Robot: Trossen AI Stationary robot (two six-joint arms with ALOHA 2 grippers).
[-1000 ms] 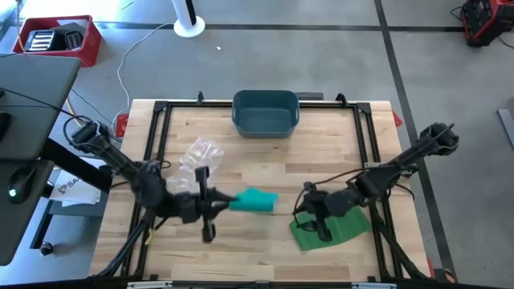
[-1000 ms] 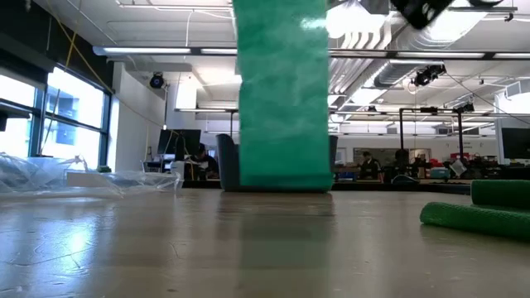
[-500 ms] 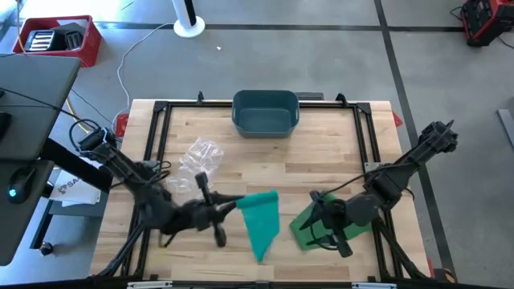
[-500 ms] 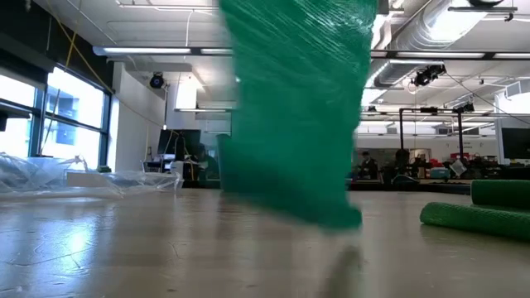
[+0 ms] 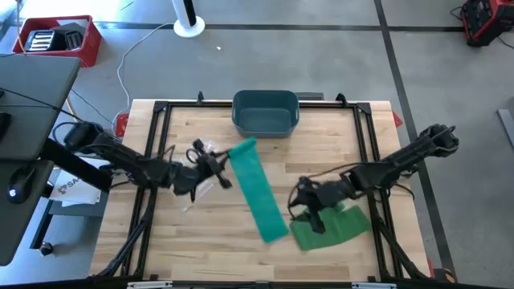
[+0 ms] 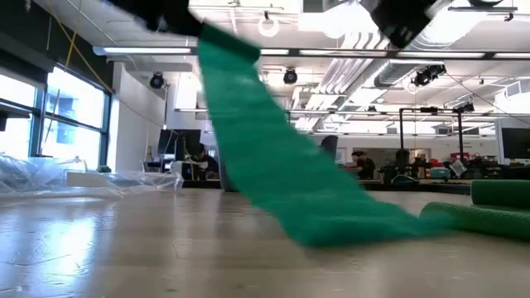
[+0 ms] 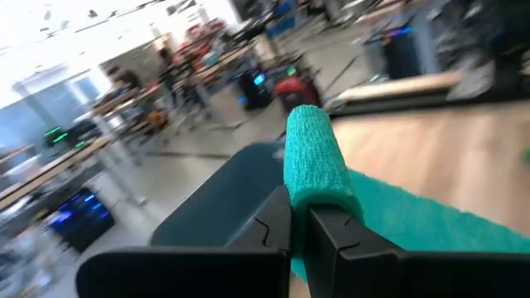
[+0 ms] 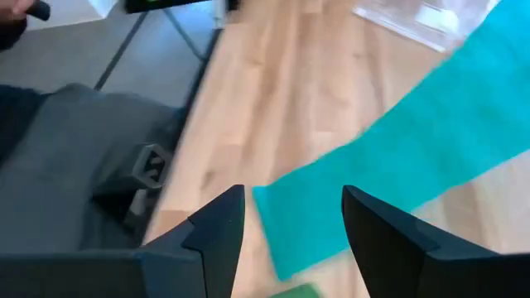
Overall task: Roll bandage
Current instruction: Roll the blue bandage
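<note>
Green elastic weave made up the bandage (image 5: 259, 190), which ran as one long flat strip from the left claw (image 5: 218, 163) down across the wooden worktop (image 5: 321, 152). The left claw was clamped shut on the upper end of that strip, where the cloth was bunched into a short roll, seen in the left wrist view as a fat green cylinder (image 7: 312, 160) sticking out past the closed fingers. The strip seemed to be held up and stretched so that it would lie smooth and straight, likely so it could be wound evenly; in the low view it slanted down from above to the worktop.

The bandage's far end lay on the wood just beside the right claw (image 5: 310, 207), on the side toward the left arm. The right claw stood with its fingers spread wide and gripped nothing. In the right wrist view the strip's loose end (image 8: 306, 223) showed between and beyond the two open fingers, apart from both. That claw looked poised to press or catch the free end.

A second, darker green bandage (image 5: 331, 227) lay flat under and beside the right claw, farther from the strip's middle. The blue bin (image 5: 266, 111) sat beyond the strip's upper end, and a crumpled clear wrapper (image 5: 201, 150) lay by the left claw.
</note>
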